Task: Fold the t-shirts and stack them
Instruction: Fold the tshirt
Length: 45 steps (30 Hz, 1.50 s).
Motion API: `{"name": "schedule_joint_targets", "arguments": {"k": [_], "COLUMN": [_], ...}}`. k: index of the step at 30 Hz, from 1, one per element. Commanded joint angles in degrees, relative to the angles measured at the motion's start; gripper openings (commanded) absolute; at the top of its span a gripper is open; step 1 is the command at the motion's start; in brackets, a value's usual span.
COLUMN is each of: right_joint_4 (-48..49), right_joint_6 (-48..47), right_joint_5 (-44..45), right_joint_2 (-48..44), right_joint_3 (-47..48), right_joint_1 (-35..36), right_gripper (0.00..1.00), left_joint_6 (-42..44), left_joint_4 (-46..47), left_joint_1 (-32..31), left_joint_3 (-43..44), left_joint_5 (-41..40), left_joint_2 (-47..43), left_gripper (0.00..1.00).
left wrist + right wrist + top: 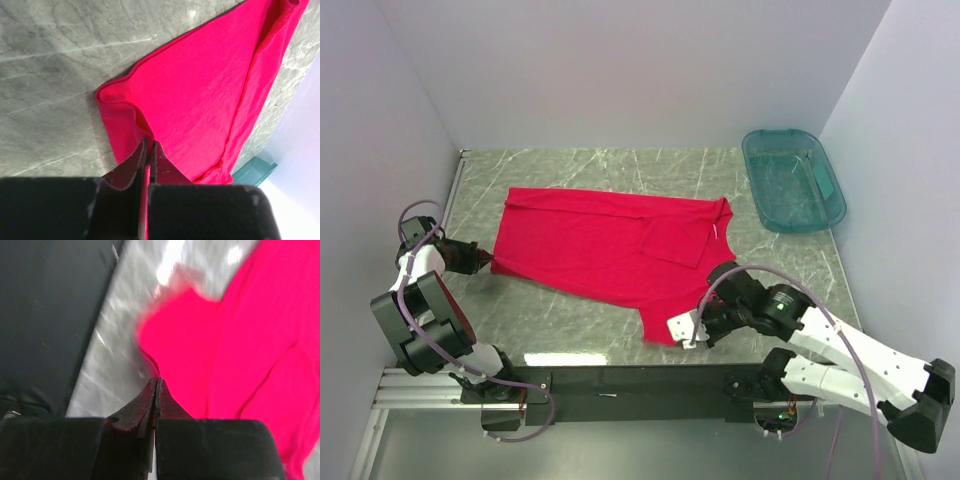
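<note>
— One shirt (610,250), red, lies spread across the middle of your worktop (560,325). It is mostly flat, and a flap is folded over near its right end, by the collar.

— Where are your left fingers (146,150)?

— Low at the shirt's left edge, just off the worktop. They are pressed together with a strip of red cloth pinched between them. In your left wrist view the hem curls up from the marble and runs straight into the tips.

— And your right fingers (154,389)?

— At the shirt's near corner, close to the front edge of the worktop. They are closed too, tip against tip, and the edge of that corner rises into them. Your right wrist view is blurred, so little more of the grip can be made out. The rest of the cloth spreads away to the right of the tips.

— Anything else you should note?

— Only a teal bin (790,185) at the far right corner. It sits apart from the shirt, with bare worktop between the two.
</note>
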Motion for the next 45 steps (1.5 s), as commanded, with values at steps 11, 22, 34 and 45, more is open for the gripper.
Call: {"name": "schedule_joint_targets", "arguments": {"k": [11,22,34,45], "right_joint_4": [32.29,6.19,20.95,6.43], "right_joint_6": [27.86,0.87,-6.25,-5.46], "right_joint_5": [12.03,-3.39,34.32,14.53], "right_joint_2": [2.96,-0.12,2.16,-0.03], "right_joint_3": [-0.22,5.14,5.48,8.58], "right_joint_1": [-9.06,-9.06,-4.41,3.25], "right_gripper": [0.00,0.00,0.00,0.00], "left_joint_6": [1.58,1.40,0.44,0.53], "left_joint_4": [0.27,0.71,-0.17,-0.96], "left_joint_1": [0.05,0.14,0.05,0.14], "left_joint_3": [1.76,1.85,3.52,4.49], "left_joint_5": [0.81,1.25,1.34,1.69], "left_joint_2": [-0.65,-0.12,-0.64,-0.91], "left_gripper": [0.01,0.01,0.00,0.00]}}
